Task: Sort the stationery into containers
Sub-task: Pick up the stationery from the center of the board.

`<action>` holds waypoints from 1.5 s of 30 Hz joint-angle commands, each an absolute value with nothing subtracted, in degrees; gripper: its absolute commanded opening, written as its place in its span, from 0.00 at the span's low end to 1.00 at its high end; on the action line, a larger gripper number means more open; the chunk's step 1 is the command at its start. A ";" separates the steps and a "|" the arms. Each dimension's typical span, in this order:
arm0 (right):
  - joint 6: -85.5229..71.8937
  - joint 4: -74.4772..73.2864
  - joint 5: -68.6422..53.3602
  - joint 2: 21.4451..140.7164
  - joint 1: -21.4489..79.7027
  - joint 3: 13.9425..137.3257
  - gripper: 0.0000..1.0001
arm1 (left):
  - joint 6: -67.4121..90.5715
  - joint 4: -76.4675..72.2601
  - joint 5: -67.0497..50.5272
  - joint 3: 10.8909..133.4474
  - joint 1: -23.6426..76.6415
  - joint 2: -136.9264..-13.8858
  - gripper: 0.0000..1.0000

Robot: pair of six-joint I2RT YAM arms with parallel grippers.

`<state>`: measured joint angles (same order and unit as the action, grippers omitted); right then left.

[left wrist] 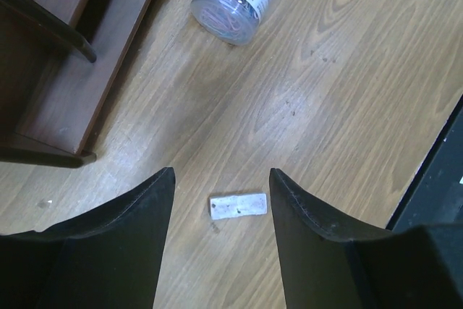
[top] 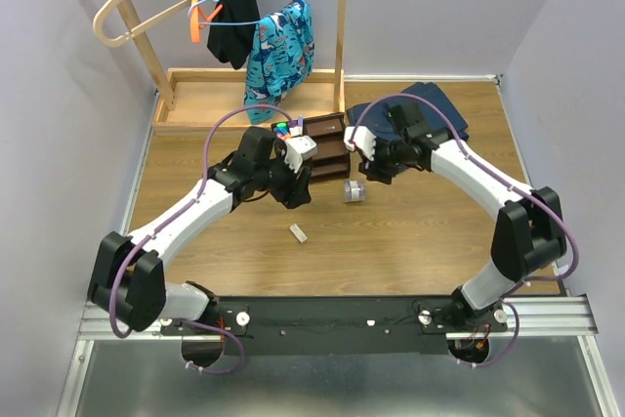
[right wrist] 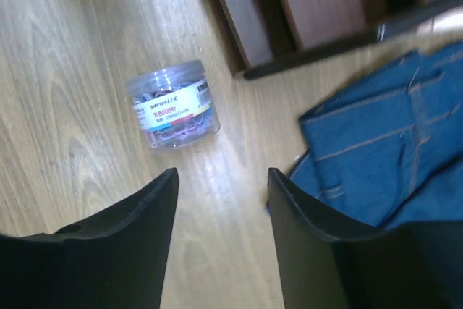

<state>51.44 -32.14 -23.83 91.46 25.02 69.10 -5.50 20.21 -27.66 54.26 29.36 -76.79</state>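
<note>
**A:** Left gripper [left wrist: 221, 173] first. How does it stand?

**B:** Fingers parted, nothing between them. It hangs over the table [left wrist: 347, 70]. One eraser [left wrist: 239, 205] lies flat below the gap, closer to the right finger, and nothing touches it.

**A:** Which way does the eraser run?

**B:** In the wrist view its long axis lies across the gap, finger to finger. From above it slants from far-left to near-right, and it sits nearer the arm bases than anything else.

**A:** And the right gripper [right wrist: 222, 173]?

**B:** Also parted and empty. One tub [right wrist: 173, 104] sits on the table ahead of it, left of the gap. It is clear, with a label round it and what look like paper clips inside. It lies on its side.

**A:** What else is near it?

**B:** Folded jeans [right wrist: 383, 157] reach under the right finger, and the frame cuts them off.

**A:** How many containers?

**B:** One organiser [top: 327, 148], dark brown. It lies between the two grippers from above, with the tub just beside its near end. Both wrist views show only a corner of it.

**A:** Is anything in it?

**B:** A few coloured marker tips [top: 283, 129] show at its far-left end. They are too small to count, and the left arm hides part of them.
</note>
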 commanded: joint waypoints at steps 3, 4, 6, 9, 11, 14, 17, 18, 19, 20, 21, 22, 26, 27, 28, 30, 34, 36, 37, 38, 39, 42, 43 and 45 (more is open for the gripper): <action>66.17 -50.18 -27.60 100.63 28.47 81.02 0.67 | -8.88 24.78 -27.34 57.48 27.34 -70.14 0.64; 67.31 -52.53 -27.16 101.33 29.09 82.95 0.67 | -9.40 25.22 -27.25 57.57 26.29 -68.57 0.64; 69.08 -53.87 -25.41 102.82 30.84 84.46 0.68 | -9.32 25.75 -26.28 57.92 25.06 -66.98 0.64; 70.22 -57.47 -23.21 105.63 32.87 87.71 0.70 | -9.58 26.63 -26.28 57.48 22.07 -64.43 0.64; 70.49 -60.46 -22.15 107.22 34.27 90.51 0.77 | -10.02 26.63 -26.28 56.26 19.78 -62.58 0.64; 69.09 -61.96 -21.98 109.42 35.24 93.50 0.78 | -10.63 26.63 -26.19 54.15 17.41 -60.04 0.64; 68.91 -62.23 -20.14 111.09 36.12 94.39 0.79 | -10.11 26.11 -26.54 52.65 16.09 -57.92 0.64; 68.91 -62.31 -19.52 111.62 36.38 94.66 0.79 | -9.67 26.02 -26.63 51.86 15.47 -57.48 0.64; 68.91 -62.84 -18.82 112.14 36.56 94.92 0.79 | -9.41 25.75 -26.98 51.51 15.12 -56.78 0.64; 68.65 -63.19 -17.68 113.63 36.82 95.27 0.79 | -9.23 25.58 -27.16 51.16 14.77 -56.43 0.64; 68.29 -63.45 -17.23 114.25 36.91 95.97 0.79 | -8.97 25.40 -27.16 50.54 14.24 -56.16 0.64; 67.86 -63.46 -16.79 114.78 37.09 96.24 0.79 | -8.70 25.23 -27.25 50.19 13.98 -55.81 0.64; 66.36 -62.84 -15.56 117.24 37.44 97.64 0.79 | -8.17 24.96 -27.51 49.04 13.10 -54.67 0.64; 66.27 -62.75 -15.38 117.94 37.53 97.91 0.79 | -8.00 24.96 -27.68 48.69 13.01 -54.49 0.64; 66.10 -62.23 -15.21 118.30 37.62 98.43 0.79 | -7.91 24.79 -27.69 48.52 12.75 -54.41 0.64; 65.39 -61.79 -14.33 119.00 37.97 98.88 0.79 | -7.56 24.70 -27.86 48.08 12.48 -54.23 0.64; 64.34 -61.70 -13.80 121.19 38.06 100.19 0.79 | -6.94 24.61 -28.21 47.81 11.95 -54.05 0.64; 63.90 -61.61 -13.54 121.55 38.06 100.46 0.78 | -6.86 24.43 -28.47 47.73 11.78 -54.14 0.64; 63.90 -61.61 -13.36 121.81 38.23 100.37 0.78 | -6.77 24.43 -28.48 47.72 11.69 -54.14 0.64; 63.81 -61.61 -13.01 121.82 38.32 100.20 0.78 | -6.77 24.52 -28.48 47.72 11.69 -54.31 0.64; 63.98 -61.61 -12.83 121.82 38.32 99.67 0.78 | -6.77 24.43 -28.48 47.72 11.60 -54.32 0.64; 64.16 -61.35 -12.22 121.12 38.32 98.44 0.78 | -6.77 24.17 -28.56 47.72 11.60 -54.75 0.64; 64.16 -61.26 -12.04 121.03 38.32 97.65 0.78 | -6.68 24.00 -28.65 47.72 11.60 -54.84 0.64; 63.72 -61.08 -12.04 120.85 38.41 97.12 0.74 | -6.42 23.47 -28.65 47.64 11.60 -55.19 0.64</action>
